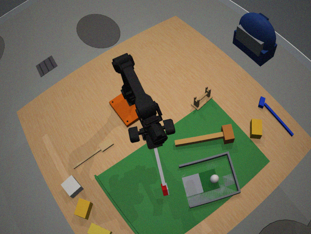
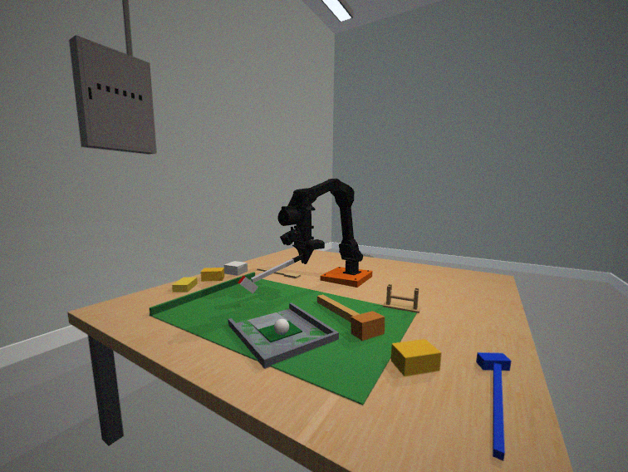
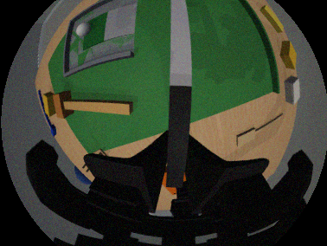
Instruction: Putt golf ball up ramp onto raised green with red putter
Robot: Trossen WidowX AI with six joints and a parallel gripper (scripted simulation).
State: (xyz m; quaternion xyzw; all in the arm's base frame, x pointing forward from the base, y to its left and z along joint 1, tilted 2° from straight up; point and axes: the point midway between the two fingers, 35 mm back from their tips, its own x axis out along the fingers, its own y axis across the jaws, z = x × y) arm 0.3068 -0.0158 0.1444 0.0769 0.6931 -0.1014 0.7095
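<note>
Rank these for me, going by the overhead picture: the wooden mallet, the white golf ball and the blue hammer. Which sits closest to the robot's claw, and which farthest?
Measured from the gripper, which is clamped on the red putter:
1. Wooden mallet, just beside it on the green mat.
2. White golf ball, on the raised green inside the grey frame.
3. Blue hammer, out by the table's edge.

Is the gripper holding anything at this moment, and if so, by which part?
Yes. The gripper is shut on the red putter, gripping the dark handle end of its shaft, with the red head out over the green mat.
</note>
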